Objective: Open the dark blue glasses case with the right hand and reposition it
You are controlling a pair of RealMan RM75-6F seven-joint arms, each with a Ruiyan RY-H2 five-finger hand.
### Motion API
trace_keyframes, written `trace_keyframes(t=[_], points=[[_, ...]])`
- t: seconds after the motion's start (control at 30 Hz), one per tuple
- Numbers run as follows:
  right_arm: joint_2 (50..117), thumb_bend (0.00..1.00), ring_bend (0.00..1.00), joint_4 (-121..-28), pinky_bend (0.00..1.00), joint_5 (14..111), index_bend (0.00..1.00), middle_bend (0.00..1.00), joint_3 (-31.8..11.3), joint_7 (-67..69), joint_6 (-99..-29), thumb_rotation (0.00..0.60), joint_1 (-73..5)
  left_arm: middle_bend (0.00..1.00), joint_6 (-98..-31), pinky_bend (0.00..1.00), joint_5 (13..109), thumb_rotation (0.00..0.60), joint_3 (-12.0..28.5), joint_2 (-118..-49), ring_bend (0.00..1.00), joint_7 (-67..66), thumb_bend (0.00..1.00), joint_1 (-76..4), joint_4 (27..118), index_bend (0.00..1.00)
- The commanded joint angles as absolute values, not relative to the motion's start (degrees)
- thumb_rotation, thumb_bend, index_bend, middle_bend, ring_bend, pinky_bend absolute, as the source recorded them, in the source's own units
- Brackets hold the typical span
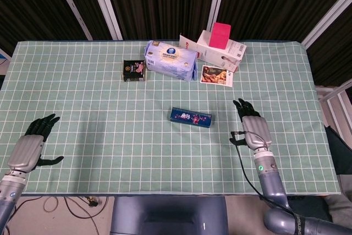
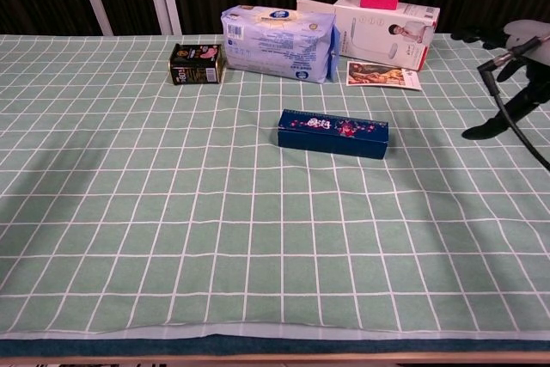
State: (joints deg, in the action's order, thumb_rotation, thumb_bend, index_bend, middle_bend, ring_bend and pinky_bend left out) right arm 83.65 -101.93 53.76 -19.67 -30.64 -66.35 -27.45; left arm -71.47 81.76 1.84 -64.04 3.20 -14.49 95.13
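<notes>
The dark blue glasses case [image 1: 190, 117] [image 2: 333, 133], a long box with a small flowered pattern, lies closed near the middle of the green checked table. My right hand [image 1: 251, 126] [image 2: 514, 75] hovers to the right of the case, apart from it, fingers spread and holding nothing. In the chest view only part of that hand shows at the right edge. My left hand [image 1: 32, 146] rests open at the table's front left, far from the case.
At the back stand a blue-white tissue pack [image 1: 170, 60], a small dark tin [image 1: 133, 70], a white box [image 1: 220, 52] with a pink block [image 1: 219, 35] on top, and a picture card [image 1: 215, 75]. The table's front edge [image 2: 275, 337] runs close below.
</notes>
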Motion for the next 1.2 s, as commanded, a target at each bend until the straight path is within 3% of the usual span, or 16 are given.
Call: trace_keyframes(t=[0.03, 0.57, 1.2], points=[[87.1, 0.15, 0.00, -102.5, 0.24, 46.8, 0.00, 0.00, -22.3, -35.0, -64.7, 0.600, -32.3, 0.00, -71.0, 0.00, 81.4, 0.600, 1.9, -63.9, 0.00, 3.6, 0.01, -14.7, 95.3, 0.00], [98.8, 0.11, 0.00, -86.8, 0.24, 40.0, 0.00, 0.00, -21.3, -37.6, -65.5, 0.600, -41.4, 0.00, -69.7, 0.00, 80.7, 0.600, 2.2, -63.5, 0.00, 6.2, 0.01, -15.2, 95.4, 0.00], [104.9, 0.12, 0.00, -73.5, 0.24, 39.8, 0.00, 0.00, -21.9, -34.5, -62.6, 0.600, -45.9, 0.00, -68.9, 0.00, 79.2, 0.600, 2.6, -63.7, 0.00, 6.6, 0.01, -15.5, 95.4, 0.00]])
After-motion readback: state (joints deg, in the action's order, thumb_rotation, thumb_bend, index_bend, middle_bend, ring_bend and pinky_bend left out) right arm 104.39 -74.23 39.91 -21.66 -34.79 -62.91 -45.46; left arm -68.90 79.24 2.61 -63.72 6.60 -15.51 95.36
